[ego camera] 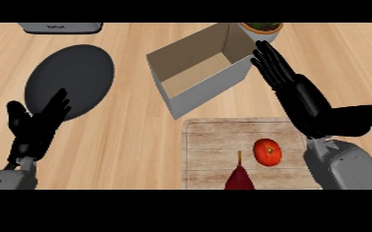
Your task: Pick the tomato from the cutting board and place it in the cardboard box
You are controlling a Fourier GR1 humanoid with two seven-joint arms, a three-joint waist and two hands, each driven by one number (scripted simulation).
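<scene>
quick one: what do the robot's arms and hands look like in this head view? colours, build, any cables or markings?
Both hands are glossy black with segmented fingers and a thumb: the left hand and the right hand. Each sits on a light grey, smooth-shelled forearm; the right forearm shows more than the left forearm. No cables, markings or sleeves are visible.

Right hand (294,91) is raised, fingers straight — palm flat. Left hand (35,123) rests open at the lower left.

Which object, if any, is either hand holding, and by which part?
Nothing is held. The right hand is open above the cutting board, clear of the tomato; the left hand rests open at the left.
</scene>
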